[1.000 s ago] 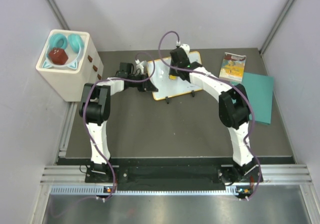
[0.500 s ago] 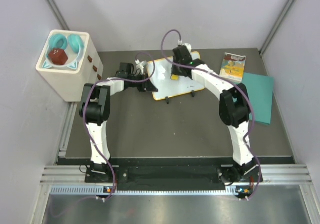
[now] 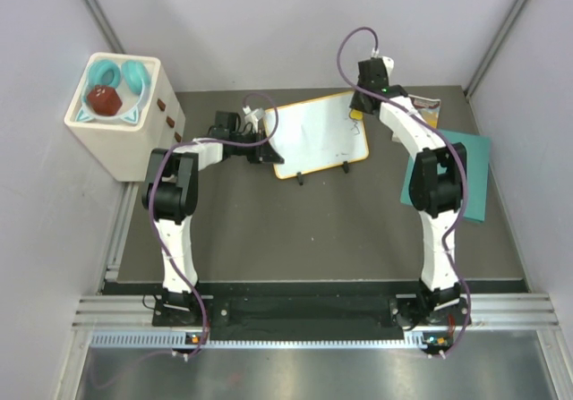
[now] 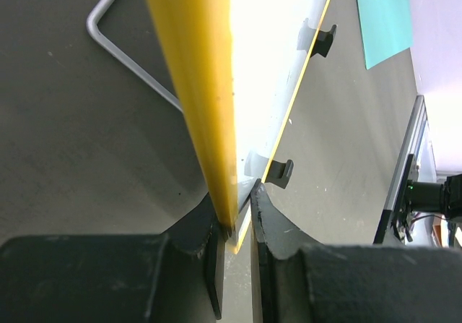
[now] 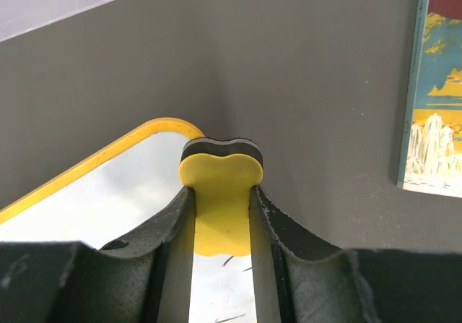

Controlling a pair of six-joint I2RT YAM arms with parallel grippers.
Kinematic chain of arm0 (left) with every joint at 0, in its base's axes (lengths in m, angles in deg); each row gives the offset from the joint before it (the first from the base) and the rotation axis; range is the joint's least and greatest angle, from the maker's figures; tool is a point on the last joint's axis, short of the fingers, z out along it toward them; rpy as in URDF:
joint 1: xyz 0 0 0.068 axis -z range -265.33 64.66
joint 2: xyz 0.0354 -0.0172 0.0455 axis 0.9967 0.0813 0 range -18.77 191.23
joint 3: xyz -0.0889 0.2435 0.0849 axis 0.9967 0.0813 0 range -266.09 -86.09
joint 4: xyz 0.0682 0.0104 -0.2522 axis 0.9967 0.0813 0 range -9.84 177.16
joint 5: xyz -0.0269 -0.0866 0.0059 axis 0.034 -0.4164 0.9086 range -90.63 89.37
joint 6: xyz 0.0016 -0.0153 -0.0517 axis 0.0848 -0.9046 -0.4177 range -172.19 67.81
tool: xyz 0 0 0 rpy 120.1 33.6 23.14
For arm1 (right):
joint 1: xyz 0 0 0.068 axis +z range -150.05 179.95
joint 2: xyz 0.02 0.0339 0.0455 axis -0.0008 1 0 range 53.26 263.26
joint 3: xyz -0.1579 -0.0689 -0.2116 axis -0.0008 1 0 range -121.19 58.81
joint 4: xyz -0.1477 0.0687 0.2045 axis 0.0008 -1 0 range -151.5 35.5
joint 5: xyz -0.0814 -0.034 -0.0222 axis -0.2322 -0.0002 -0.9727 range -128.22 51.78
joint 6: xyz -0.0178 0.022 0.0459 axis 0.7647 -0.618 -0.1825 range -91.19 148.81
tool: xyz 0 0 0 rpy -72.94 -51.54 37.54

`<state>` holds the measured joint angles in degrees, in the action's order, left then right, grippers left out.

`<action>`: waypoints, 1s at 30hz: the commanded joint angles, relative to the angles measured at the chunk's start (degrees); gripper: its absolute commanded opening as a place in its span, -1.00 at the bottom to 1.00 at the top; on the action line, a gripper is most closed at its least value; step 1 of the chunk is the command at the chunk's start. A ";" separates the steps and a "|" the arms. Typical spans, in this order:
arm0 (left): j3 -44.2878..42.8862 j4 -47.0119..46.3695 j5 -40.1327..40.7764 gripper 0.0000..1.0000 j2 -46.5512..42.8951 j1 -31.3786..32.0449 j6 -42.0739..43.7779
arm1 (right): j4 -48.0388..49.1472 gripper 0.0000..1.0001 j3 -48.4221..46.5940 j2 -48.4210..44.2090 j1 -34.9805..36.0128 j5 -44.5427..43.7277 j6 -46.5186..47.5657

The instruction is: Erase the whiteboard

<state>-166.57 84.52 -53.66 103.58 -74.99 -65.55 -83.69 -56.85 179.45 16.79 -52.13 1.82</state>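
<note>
The whiteboard (image 3: 318, 136) with its yellow rim lies tilted at the back middle of the table, with black scribbles near its right end. My left gripper (image 3: 269, 149) is shut on the board's left edge; the left wrist view shows the yellow rim (image 4: 198, 84) clamped between my jaws (image 4: 237, 214). My right gripper (image 3: 363, 105) is at the board's far right corner, shut on a yellow eraser (image 5: 220, 193) with a dark pad. The eraser hangs over the board's rounded corner (image 5: 155, 139). Thin black marks show on the white face below it.
A small picture book (image 3: 421, 114) and a teal sheet (image 3: 466, 172) lie to the right of the board. A white box (image 3: 125, 118) holding teal and red items stands at the back left. A metal wire stand (image 4: 123, 45) lies behind the board.
My right gripper with the eraser has moved from the middle of the board rightward to its far right corner. The left gripper and the board have stayed put.
</note>
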 commanded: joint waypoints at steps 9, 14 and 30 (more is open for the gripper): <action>1.39 6.10 16.91 -1.00 3.51 1.78 6.77 | 4.49 -1.00 14.46 -0.42 5.22 -0.68 -2.54; 1.47 6.10 16.91 -1.00 3.52 1.87 6.86 | 7.57 -1.00 22.74 -3.22 5.31 -0.24 -3.60; 1.56 6.10 17.09 -1.00 3.34 1.87 6.86 | 6.53 -1.00 20.06 -3.67 0.83 4.59 -6.86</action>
<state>-166.66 84.85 -53.60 103.58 -74.99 -65.68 -68.87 -32.23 169.42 18.54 -49.99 -5.37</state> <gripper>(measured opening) 0.186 0.307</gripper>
